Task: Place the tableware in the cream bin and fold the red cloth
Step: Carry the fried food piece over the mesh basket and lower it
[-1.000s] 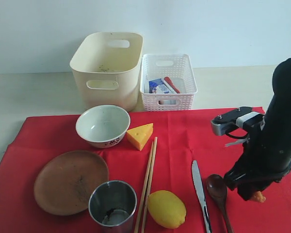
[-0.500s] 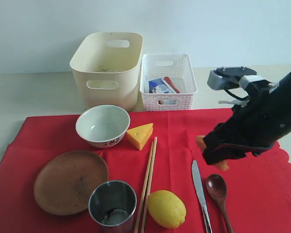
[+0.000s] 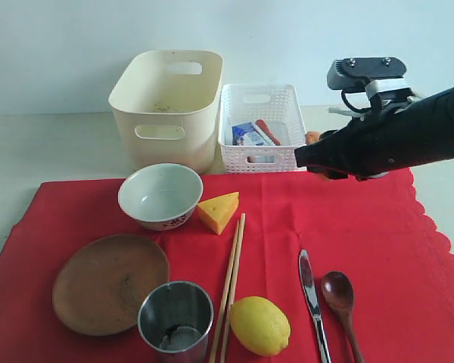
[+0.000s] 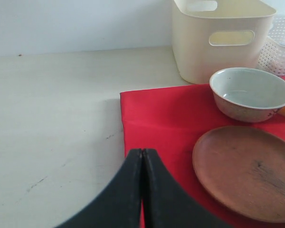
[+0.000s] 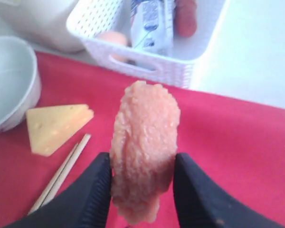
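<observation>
Zero of six tableware pieces are in the cream bin. It sits off the far edge of the red cloth at 11 o'clock (dial centred on the cloth, exterior view) and looks empty apart from a small mark inside.

On the cloth:
- bowl at 10
- plate at 8
- steel cup at 7
- chopsticks running centre to 6
- knife and spoon side by side at 5

The cloth lies flat and loaded, so by my read the fold can't start yet. Cheese and lemon also need to come off first.

Right arm comes in from 3 o'clock, roughly level, tip pointing toward 9. The right gripper is up in the air at about 1 o'clock, just beside the right wall of the white lattice basket. Its jaws are clamped on a rough orange-pink food piece, and I can't tell what food it is. The piece looks headed for the basket, which already holds a carton. That's clearing work, not tableware.

Left gripper has its jaws pressed together with nothing between them. It hangs above the cloth's edge near the plate, at roughly 8 to 9, and isn't visible in the exterior view.
</observation>
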Robot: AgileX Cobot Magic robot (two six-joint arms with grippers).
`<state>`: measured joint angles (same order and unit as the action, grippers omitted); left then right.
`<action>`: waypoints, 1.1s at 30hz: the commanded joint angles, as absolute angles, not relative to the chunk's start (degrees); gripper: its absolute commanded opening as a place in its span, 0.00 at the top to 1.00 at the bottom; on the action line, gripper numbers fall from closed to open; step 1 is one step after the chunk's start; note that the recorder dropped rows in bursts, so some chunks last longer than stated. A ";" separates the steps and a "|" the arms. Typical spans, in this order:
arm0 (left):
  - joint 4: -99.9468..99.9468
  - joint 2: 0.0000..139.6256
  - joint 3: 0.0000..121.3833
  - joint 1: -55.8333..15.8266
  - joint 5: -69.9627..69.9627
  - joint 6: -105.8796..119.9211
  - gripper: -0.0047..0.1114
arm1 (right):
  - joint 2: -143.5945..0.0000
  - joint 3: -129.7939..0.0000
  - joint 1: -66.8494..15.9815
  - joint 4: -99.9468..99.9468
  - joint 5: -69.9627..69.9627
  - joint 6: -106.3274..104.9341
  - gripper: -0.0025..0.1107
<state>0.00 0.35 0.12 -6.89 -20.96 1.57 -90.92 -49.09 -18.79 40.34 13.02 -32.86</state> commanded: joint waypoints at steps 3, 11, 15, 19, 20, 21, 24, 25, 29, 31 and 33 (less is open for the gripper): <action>-0.31 0.00 0.00 -6.75 -20.36 1.27 0.96 | -96.75 -58.11 -18.68 42.63 10.43 -32.81 0.98; -0.31 0.00 0.00 -6.75 -20.36 1.27 0.96 | -106.74 -72.11 -18.68 41.60 12.39 -33.26 0.98; -0.31 0.00 0.00 -6.75 -20.36 1.27 0.96 | -112.96 -77.18 -18.68 39.95 12.25 -33.26 0.98; -0.31 0.00 0.00 -6.75 -20.36 1.27 0.96 | -118.32 -82.57 -18.68 38.14 12.08 -33.26 0.98; -0.31 0.00 0.00 -6.75 -20.36 1.27 0.96 | -119.37 -83.67 -18.68 37.25 12.08 -33.26 0.98; -0.31 0.00 0.00 -6.75 -20.36 1.27 0.96 | -120.66 -84.91 -18.68 36.49 12.08 -33.26 0.98; -0.31 0.00 0.00 -6.75 -20.36 1.27 0.96 | -123.80 -87.91 -18.68 35.00 12.18 -33.26 0.98; -0.31 0.00 0.00 -6.75 -20.36 1.27 0.96 | -124.79 -88.85 -18.68 34.36 12.18 -33.26 0.98; -0.31 0.00 0.00 -6.75 -20.36 1.27 0.96 | -127.40 -91.63 -18.68 30.18 12.18 -33.26 0.97; -0.31 0.00 0.00 -6.75 -20.36 1.27 0.96 | -128.12 -92.65 -18.68 28.36 12.79 -33.26 0.92; -0.31 0.00 0.00 -6.75 -20.36 1.27 0.96 | -128.23 -93.31 -18.68 26.86 13.46 -33.26 0.85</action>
<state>0.00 0.35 0.12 -6.89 -20.96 1.57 -128.18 -91.92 -18.79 29.48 12.97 -32.84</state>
